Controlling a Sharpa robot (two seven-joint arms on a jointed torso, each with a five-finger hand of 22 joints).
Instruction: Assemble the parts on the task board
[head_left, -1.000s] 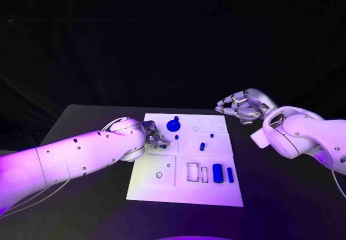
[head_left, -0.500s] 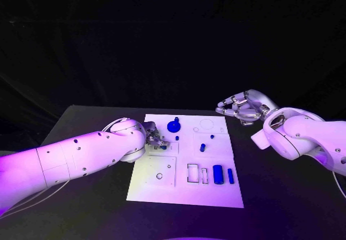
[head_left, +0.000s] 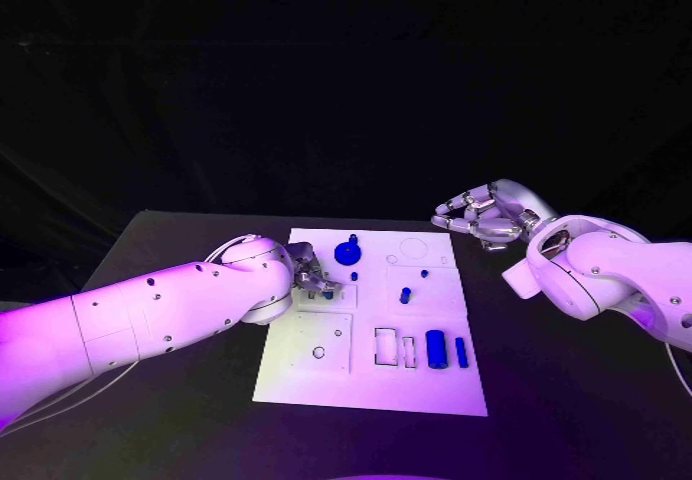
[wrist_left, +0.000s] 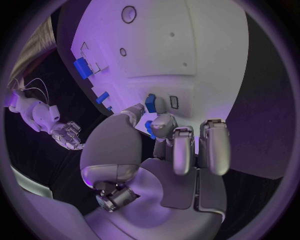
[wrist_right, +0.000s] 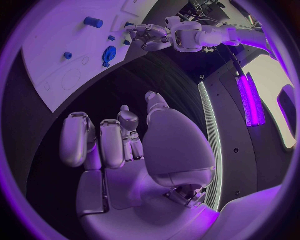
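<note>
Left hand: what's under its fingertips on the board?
Left hand pinches a small blue part over the task board. The board under the fingers is covered.

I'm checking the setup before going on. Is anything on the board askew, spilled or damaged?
Nothing stands out. The task board lies flat and looks whole, blue parts on it, none spilled onto the table. The left hand pinches a small blue part over the board; the right hand is curled, off the board.

Your left hand (head_left: 315, 281) reaches in low, fingers pinching a small blue part (wrist_left: 150, 102). Your right hand (head_left: 482, 215) hovers raised off to the side, fingers curled inward, nothing held; both arms bent.
</note>
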